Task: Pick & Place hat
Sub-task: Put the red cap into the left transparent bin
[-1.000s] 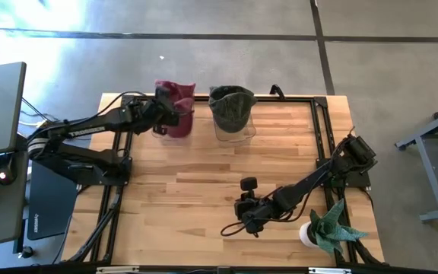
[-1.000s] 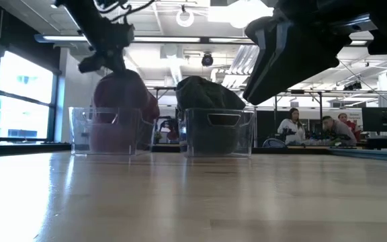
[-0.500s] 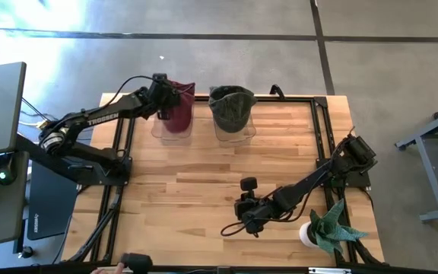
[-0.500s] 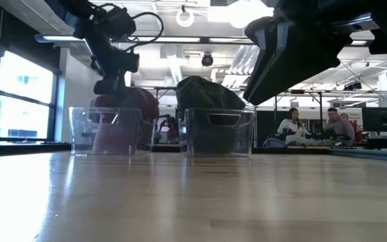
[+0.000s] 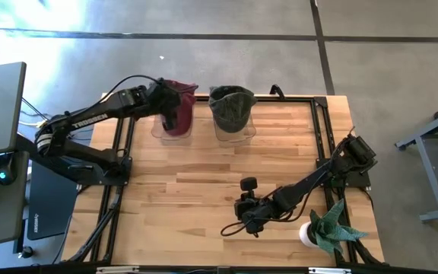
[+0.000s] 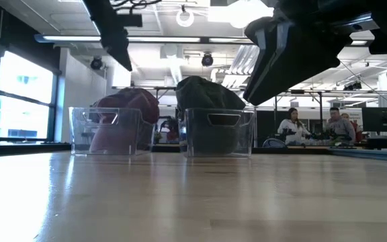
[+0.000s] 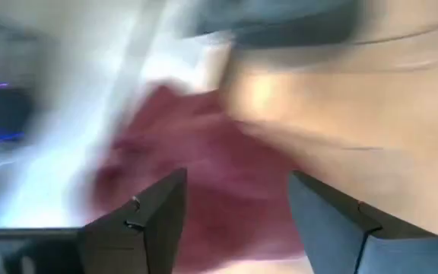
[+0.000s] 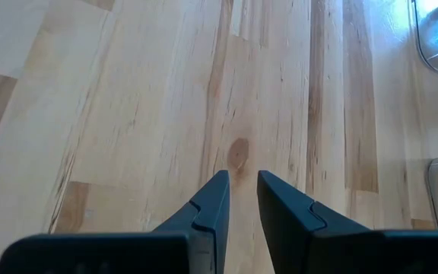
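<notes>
Maroon hat [image 5: 178,112] in clear bin [image 5: 175,129], left gripper [image 5: 167,101] parted above, right gripper [image 5: 246,215] narrow, empty.

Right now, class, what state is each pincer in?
Left pincer: open, holding nothing, over the red hat.
Right pincer: slightly apart, holding nothing.
</notes>
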You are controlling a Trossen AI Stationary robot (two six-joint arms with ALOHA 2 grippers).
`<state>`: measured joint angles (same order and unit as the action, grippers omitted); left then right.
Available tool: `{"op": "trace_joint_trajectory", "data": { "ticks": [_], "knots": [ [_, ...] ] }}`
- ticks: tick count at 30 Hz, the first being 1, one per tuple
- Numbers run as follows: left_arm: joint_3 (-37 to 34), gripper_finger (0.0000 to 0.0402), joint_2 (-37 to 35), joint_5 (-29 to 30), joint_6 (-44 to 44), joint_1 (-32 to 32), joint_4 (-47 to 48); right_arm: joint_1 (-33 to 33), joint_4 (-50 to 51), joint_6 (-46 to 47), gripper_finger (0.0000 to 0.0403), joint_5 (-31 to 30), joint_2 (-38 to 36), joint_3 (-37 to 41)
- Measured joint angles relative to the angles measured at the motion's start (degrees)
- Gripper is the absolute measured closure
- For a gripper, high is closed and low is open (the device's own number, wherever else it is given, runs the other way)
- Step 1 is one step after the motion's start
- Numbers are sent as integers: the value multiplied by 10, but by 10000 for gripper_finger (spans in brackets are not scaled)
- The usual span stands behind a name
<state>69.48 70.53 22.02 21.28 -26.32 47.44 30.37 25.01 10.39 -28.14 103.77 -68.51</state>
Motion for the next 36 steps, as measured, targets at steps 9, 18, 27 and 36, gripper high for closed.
{"op": "trace_joint_trajectory", "data": {
  "ticks": [9,18,27,36],
  "knots": [
    [-83,267,21,-120,-35,4,20,0,-1,2,336,2,0,0],
    [-166,368,103,-18,39,4,-70,-2,-3,1,336,0,0,0],
    [-165,397,170,-5,63,-60,-136,-2,-5,1,336,7,0,0],
    [-155,397,142,12,51,-61,-160,-2,-4,1,336,7,0,0]
  ]
}}
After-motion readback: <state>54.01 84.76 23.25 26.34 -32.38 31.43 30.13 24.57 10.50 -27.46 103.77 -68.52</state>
